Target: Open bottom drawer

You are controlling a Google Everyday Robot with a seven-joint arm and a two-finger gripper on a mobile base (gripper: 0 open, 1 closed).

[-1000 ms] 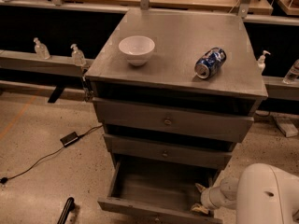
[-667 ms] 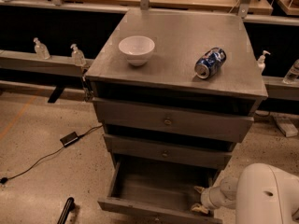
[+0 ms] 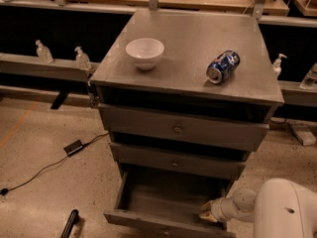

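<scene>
Only the claw moved: bottom drawer (image 3: 153,198) juts toward camera, front running left-right, claw (image 3: 208,213) inside, grip unclear

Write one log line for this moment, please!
bottom drawer: pulled out | pincer: inside drawer, right front corner | upper two drawers: shut

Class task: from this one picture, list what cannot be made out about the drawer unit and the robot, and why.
Bottom drawer: the camera view looks down on it, so its front and knob are hidden and cut by the lower edge.
Gripper, at the drawer's right front corner: too blurred to see what it touches.
Arm: cropped at the lower right corner.
Can: label too small to read.
</scene>
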